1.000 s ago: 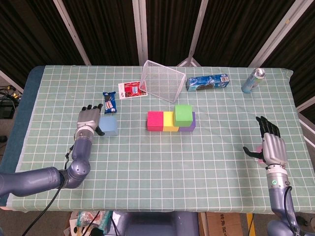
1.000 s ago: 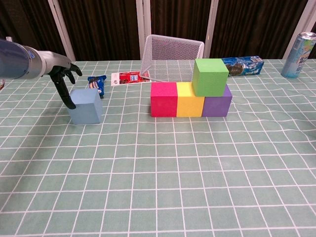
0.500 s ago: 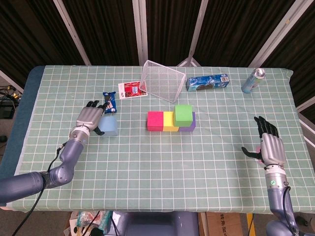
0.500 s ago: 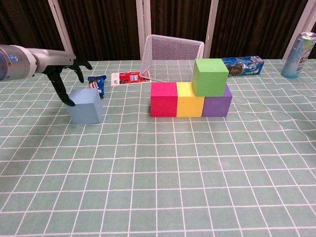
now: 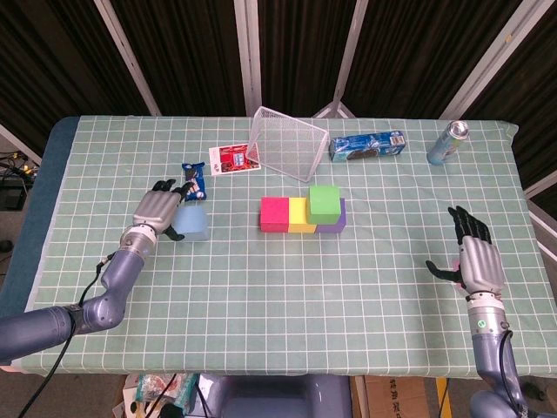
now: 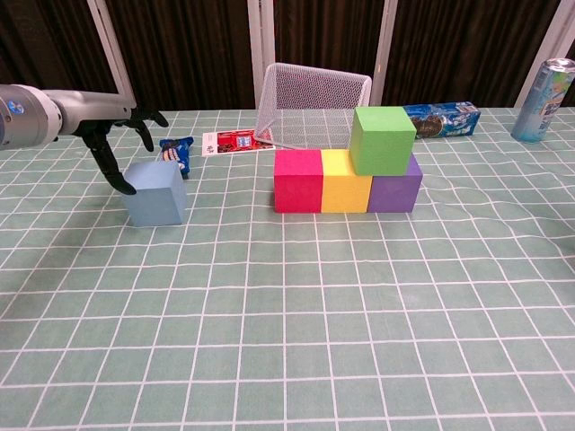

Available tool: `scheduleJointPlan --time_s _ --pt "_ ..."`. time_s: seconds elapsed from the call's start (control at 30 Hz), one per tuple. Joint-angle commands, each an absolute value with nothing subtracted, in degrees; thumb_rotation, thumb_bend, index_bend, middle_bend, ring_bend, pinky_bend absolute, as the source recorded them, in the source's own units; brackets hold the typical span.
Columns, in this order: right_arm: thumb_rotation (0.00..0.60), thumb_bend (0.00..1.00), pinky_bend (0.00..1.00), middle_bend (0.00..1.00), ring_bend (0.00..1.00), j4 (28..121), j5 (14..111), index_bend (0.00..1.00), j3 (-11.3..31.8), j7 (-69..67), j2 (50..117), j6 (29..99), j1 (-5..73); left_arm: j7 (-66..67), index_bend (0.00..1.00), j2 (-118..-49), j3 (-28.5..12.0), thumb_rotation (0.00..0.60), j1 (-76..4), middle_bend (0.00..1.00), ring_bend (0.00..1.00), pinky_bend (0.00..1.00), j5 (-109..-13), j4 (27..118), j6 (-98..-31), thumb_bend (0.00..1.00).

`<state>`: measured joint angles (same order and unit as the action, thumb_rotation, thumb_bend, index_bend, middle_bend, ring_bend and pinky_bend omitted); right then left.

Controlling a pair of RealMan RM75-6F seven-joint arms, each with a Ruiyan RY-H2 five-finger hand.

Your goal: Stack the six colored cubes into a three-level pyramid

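Observation:
A red cube (image 5: 274, 214), a yellow cube (image 5: 298, 216) and a purple cube (image 5: 338, 219) stand in a touching row at mid-table. A green cube (image 5: 324, 202) sits on top, over the yellow and purple ones. The chest view shows the same red (image 6: 297, 180), yellow (image 6: 343, 182), purple (image 6: 395, 189) and green (image 6: 382, 139) cubes. A light blue cube (image 5: 192, 221) (image 6: 156, 192) stands alone to the left. My left hand (image 5: 155, 210) (image 6: 112, 126) is spread around its left side, thumb at the cube's edge, not gripping. My right hand (image 5: 477, 258) is open near the table's right edge, with a bit of pink (image 5: 454, 264) showing beside it.
A tilted wire basket (image 5: 287, 144) (image 6: 313, 103) stands behind the row. A blue snack packet (image 5: 193, 180) and a red card (image 5: 232, 159) lie behind the blue cube. A blue cookie box (image 5: 367, 144) and a can (image 5: 447, 143) stand at the back right.
My left hand has shifted slightly and spread its fingers further over the back of the light blue cube. The right hand has crept a little to the left. The cubes have not moved.

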<state>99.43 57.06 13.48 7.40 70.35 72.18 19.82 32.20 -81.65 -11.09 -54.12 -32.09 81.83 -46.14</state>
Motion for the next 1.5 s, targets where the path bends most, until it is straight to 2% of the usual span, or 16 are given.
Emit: scheduleJointPlan --time_s 0.03,0.33,0.63,0.9,1.13,1.5 --pt "0.6 0.24 0.0 0.0 0.0 99.51 57.12 0.0 13.52 7.41 70.33 72.24 19.75 31.93 0.0 -82.22 -10.76 0.6 -54.44 0.23 0.01 0.01 -32.18 81.37 -45.83 0.1" --pt "0.6 0.24 0.0 0.0 0.0 99.38 57.01 0.0 13.66 7.39 70.33 72.01 19.64 31.21 0.01 -83.63 -10.28 0.6 -55.17 0.34 0.01 0.01 -31.87 79.98 -45.87 0.19" --pt "0.6 0.24 0.0 0.0 0.0 99.28 57.06 0.0 13.79 7.12 70.32 71.78 19.5 30.79 0.03 -84.29 -9.61 0.6 -55.31 0.39 0.02 0.01 -31.16 79.29 -46.42 0.3" --pt "0.6 0.24 0.0 0.0 0.0 99.28 57.13 0.0 13.85 7.25 70.41 71.76 19.45 29.96 0.03 -83.11 -10.68 0.6 -55.85 0.39 0.02 0.01 -32.51 81.18 -47.29 0.31" --pt "0.6 0.24 0.0 0.0 0.0 99.35 57.27 0.0 13.93 7.2 70.4 71.71 19.41 31.14 0.03 -80.03 -13.24 0.6 -58.58 0.38 0.02 0.01 -31.89 85.44 -47.38 0.31" --pt "0.6 0.24 0.0 0.0 0.0 99.46 56.77 0.0 14.46 6.3 70.18 71.21 19.34 36.66 0.03 -78.67 -16.97 0.6 -67.72 0.38 0.02 0.01 -19.9 86.56 -45.73 0.31"
